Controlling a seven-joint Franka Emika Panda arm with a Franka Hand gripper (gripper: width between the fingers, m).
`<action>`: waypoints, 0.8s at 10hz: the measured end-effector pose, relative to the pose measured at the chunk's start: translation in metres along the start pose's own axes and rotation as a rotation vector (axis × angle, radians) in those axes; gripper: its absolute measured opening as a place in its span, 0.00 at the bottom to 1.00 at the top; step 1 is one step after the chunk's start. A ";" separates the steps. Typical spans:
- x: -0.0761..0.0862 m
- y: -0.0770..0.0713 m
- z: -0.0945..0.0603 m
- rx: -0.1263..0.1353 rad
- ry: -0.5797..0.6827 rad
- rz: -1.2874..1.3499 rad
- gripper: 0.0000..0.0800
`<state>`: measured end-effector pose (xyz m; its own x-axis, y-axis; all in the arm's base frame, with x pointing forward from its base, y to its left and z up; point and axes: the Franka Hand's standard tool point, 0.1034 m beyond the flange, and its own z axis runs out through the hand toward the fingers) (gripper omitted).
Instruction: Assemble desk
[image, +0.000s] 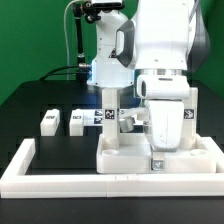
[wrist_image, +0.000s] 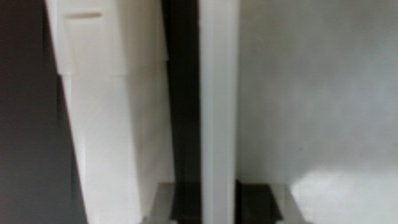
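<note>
The white tabletop (image: 125, 155) lies at the front, against the white fence. My gripper (image: 163, 140) reaches down onto it on the exterior view's right. In the wrist view my gripper (wrist_image: 217, 203) is shut, and its dark fingers (wrist_image: 178, 206) press on both sides of a thin white strip (wrist_image: 217, 100), the tabletop's rim. The slab's broad white face (wrist_image: 320, 110) lies beside the strip. A white leg (image: 108, 100) stands upright at the tabletop's far left corner. Two loose legs (image: 47, 122) (image: 76, 120) lie on the black table at the exterior view's left.
The low white fence (image: 20, 165) runs round the front and left. The marker board (image: 97, 117) lies behind the tabletop. The arm's base (image: 105, 50) and cables stand at the back. Another white part (wrist_image: 98, 110) shows beside the gripped strip.
</note>
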<state>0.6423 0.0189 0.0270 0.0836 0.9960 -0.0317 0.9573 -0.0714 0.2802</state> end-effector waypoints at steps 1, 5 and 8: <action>0.000 0.000 0.000 0.000 0.000 0.001 0.08; 0.008 0.010 0.000 0.000 0.002 -0.002 0.08; 0.009 0.020 0.003 0.037 -0.014 0.032 0.08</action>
<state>0.6627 0.0259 0.0291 0.1175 0.9924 -0.0368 0.9637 -0.1050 0.2457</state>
